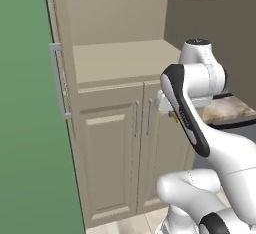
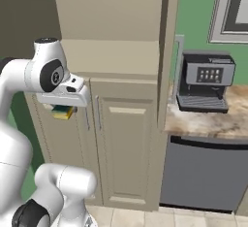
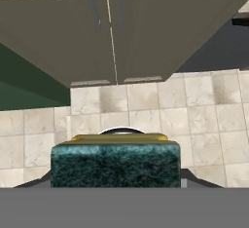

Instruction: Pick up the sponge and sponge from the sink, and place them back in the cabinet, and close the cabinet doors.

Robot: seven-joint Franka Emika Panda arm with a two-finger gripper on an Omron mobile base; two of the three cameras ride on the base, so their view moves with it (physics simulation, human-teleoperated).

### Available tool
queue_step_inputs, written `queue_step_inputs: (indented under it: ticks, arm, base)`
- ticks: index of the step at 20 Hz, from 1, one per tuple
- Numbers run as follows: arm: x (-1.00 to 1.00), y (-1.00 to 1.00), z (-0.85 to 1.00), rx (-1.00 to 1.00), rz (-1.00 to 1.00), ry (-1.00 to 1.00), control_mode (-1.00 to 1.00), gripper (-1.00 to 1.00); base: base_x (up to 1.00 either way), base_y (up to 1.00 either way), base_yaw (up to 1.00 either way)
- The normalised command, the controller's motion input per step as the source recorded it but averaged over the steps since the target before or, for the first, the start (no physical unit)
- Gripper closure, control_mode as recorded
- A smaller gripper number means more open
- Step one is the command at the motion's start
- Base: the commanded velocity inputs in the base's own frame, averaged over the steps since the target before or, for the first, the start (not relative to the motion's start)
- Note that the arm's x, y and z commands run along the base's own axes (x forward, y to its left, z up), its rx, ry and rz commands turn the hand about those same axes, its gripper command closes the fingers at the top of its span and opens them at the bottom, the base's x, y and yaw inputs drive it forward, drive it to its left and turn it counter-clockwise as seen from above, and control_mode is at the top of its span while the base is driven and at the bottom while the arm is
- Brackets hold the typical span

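In the left base view the white arm rises from the lower right, elbow bent, its hand held level in front of the cabinet [image 1: 120,68], below the open beige shelf; a yellow bit of sponge [image 1: 176,118] peeks beside the forearm. One of the cabinet doors [image 1: 59,78] stands swung open at left, edge-on.

In the right base view the gripper [image 2: 64,108] points down, clenched on the sponge [image 2: 63,111], green over yellow, just before the shorter lower doors [image 2: 118,148]. A coffee machine [image 2: 206,80] sits on the marble counter [image 2: 203,121] to the right.

In the hand view the sponge [image 3: 115,162] sits between the fingers, above the tiled floor [image 3: 194,105] and the lower doors' base.
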Motion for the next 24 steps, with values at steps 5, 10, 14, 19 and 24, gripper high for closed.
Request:
queue_step_inputs:
  ticks: [5, 10, 14, 19, 24]
  arm:
    - [0.0, 0.0, 0.0, 0.0, 0.0, 0.0, 1.0, 1.0]
    - [0.0, 0.0, 0.0, 0.0, 0.0, 0.0, 1.0, 1.0]
    - [0.0, 0.0, 0.0, 0.0, 0.0, 0.0, 1.0, 1.0]
    - [0.0, 0.0, 0.0, 0.0, 0.0, 0.0, 1.0, 1.0]
    - [0.0, 0.0, 0.0, 0.0, 0.0, 0.0, 1.0, 1.0]
  base:
    - [0.37, 0.39, -0.03]
    - [0.41, 0.34, -0.01]
    - [0.44, 0.14, 0.0]
    - [0.47, 0.0, 0.0]
    - [0.37, 0.0, 0.0]
